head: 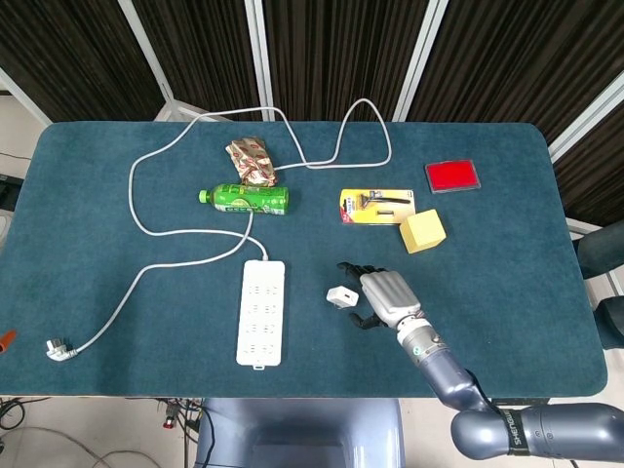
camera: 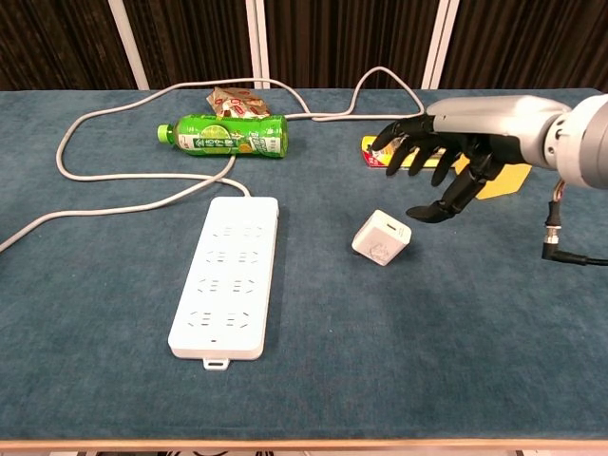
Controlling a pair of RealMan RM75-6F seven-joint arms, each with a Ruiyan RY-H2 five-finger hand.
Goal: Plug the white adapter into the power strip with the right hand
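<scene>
The white adapter (head: 341, 295) (camera: 381, 237) lies tipped on the blue table, to the right of the white power strip (head: 261, 312) (camera: 225, 275). My right hand (head: 383, 295) (camera: 442, 161) hovers just right of and above the adapter with its fingers spread and nothing in them, not touching it. The strip's sockets face up and all are free. The left hand is out of both views.
Behind lie a green bottle (head: 244, 199), a snack wrapper (head: 251, 160), a razor pack (head: 376, 206), a yellow block (head: 422, 231) and a red case (head: 452, 175). The strip's grey cable (head: 136, 195) loops across the back left to a plug (head: 58, 349).
</scene>
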